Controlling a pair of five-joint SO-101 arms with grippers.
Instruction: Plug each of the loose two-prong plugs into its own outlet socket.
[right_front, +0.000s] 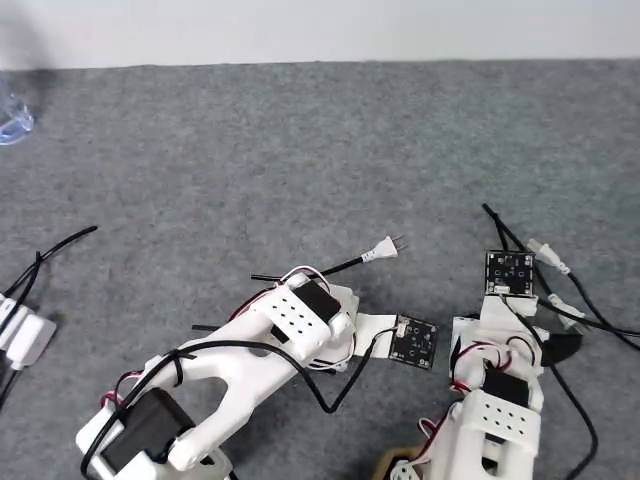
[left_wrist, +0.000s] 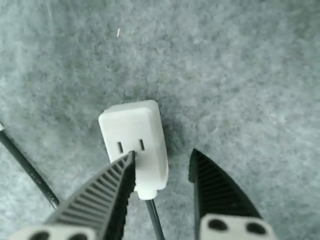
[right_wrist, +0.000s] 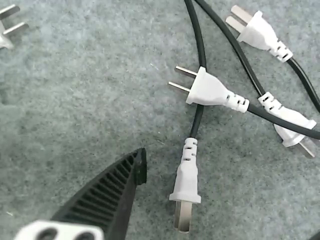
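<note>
Left gripper (left_wrist: 162, 165) open, jaws spread low over a white outlet socket (left_wrist: 134, 135) lying flat on the grey felt (left_wrist: 240, 75), 2 slots facing up. One ribbed finger (left_wrist: 117, 187) has its tip over the socket's face at the slots, contact not discernible; the other stands just off the socket's side, over bare felt. Socket's own cord (left_wrist: 155, 222) exits between the fingers, and a second black cord (left_wrist: 27, 172) runs nearby. Right gripper (right_wrist: 227, 197) open as well, holding nothing. Beside it 4 loose white plugs (right_wrist: 212, 90) lie unplugged, their black cords (right_wrist: 200, 45) crossing one another in a tangle. High view: a further plug (right_front: 385, 250) lies alone on the felt between the 2 arms.
</note>
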